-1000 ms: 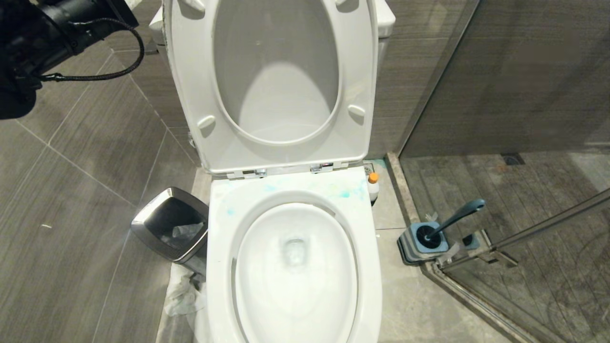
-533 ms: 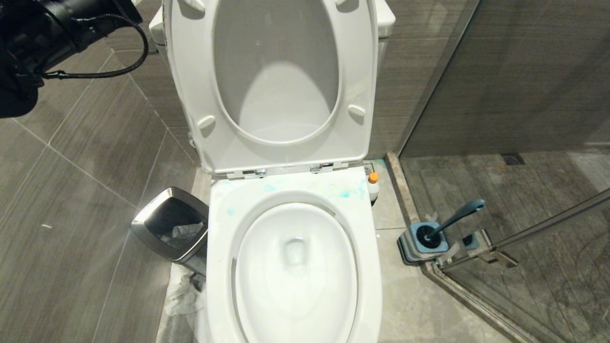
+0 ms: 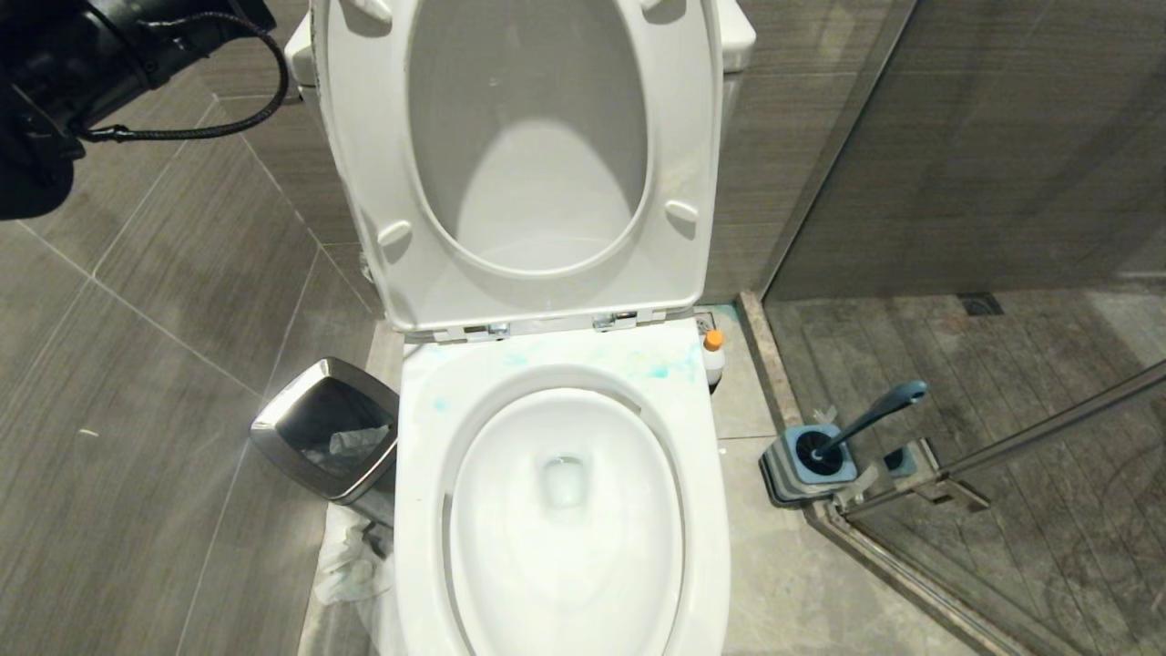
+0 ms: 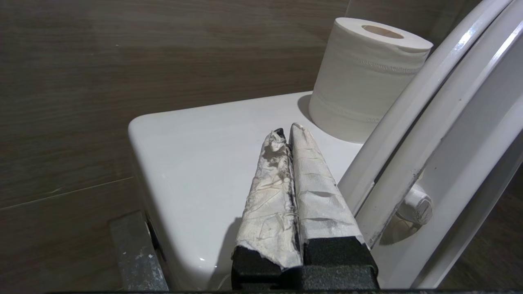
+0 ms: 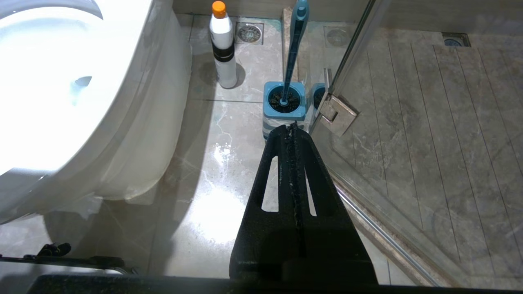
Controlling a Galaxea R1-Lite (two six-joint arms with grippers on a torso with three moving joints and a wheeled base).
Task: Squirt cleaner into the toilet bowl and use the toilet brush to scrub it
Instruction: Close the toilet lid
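The white toilet bowl (image 3: 428,510) stands in the middle with its seat and lid raised, teal smears on its back rim. The cleaner (image 3: 713,357), a small white bottle with an orange cap (image 5: 222,45), stands on the floor beside the bowl's right rear. The toilet brush (image 3: 873,417) leans in its square blue holder (image 5: 284,102) further right. My left gripper (image 4: 288,131) is shut and empty, its paper-wrapped fingers over the white cistern top beside the raised lid. My right gripper (image 5: 291,127) is shut and empty, low above the floor, short of the holder.
A steel-rimmed square waste bin (image 3: 273,435) stands left of the bowl. A toilet roll (image 4: 363,77) sits on the cistern. A glass shower door with a metal hinge (image 5: 337,114) closes off the right side. My left arm's dark body (image 3: 82,55) fills the head view's top left.
The left arm has crept slightly up and right in the head view. Nothing else has moved.
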